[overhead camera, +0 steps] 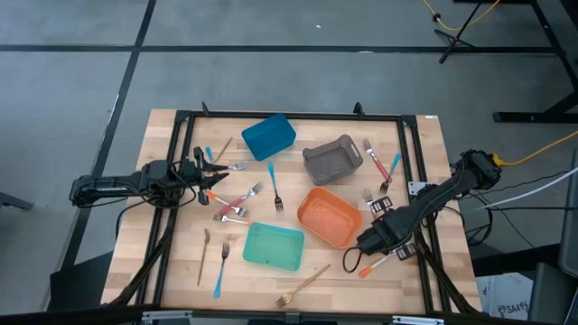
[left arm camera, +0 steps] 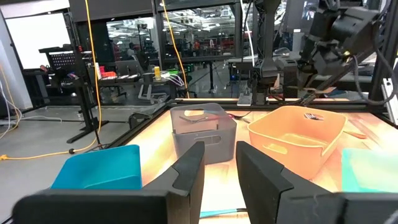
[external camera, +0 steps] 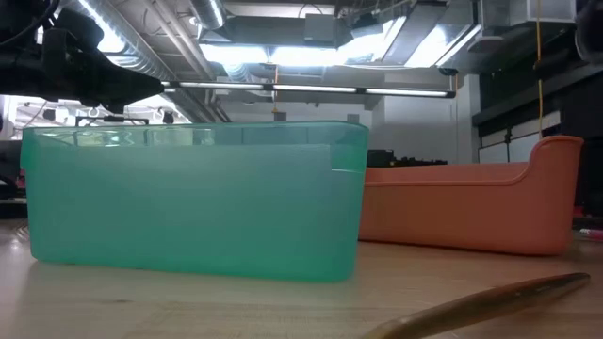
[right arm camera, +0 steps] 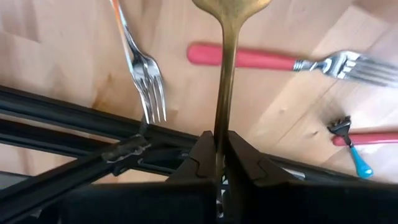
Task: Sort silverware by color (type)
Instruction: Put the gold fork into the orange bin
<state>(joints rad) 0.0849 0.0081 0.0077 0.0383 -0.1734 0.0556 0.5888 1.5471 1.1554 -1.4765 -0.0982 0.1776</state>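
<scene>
My right gripper (overhead camera: 394, 228) hangs over the table's near right part, beside the orange bin (overhead camera: 329, 217). It is shut on a gold utensil (right arm camera: 225, 74). On the wood below it lie a pink-handled fork (right arm camera: 249, 57), an orange-handled fork (right arm camera: 144, 74) and another pink handle (right arm camera: 367, 138). At the table's left my left gripper (overhead camera: 206, 171) points level, open, with nothing between its fingers (left arm camera: 186, 168). More silverware lies loose: pink forks (overhead camera: 239, 200), a blue fork (overhead camera: 274, 185), a gold fork (overhead camera: 302, 287). My right gripper pinches the gold utensil's thin stem (right arm camera: 221, 124) between its two fingers. The fingers point steeply down, slanting in from the table's right, and the stem runs straight out along them. The stem widens at its far end (right arm camera: 231, 6) and crosses above the pink-handled fork.
A blue bin (overhead camera: 268, 135) and a grey bin (overhead camera: 331, 159) stand at the back, a teal bin (overhead camera: 274, 246) near the front. Black frame rails (right arm camera: 74, 118) run under my right gripper. More forks (overhead camera: 384, 167) lie at the right, and a gold utensil (external camera: 490, 301) lies at the front.
</scene>
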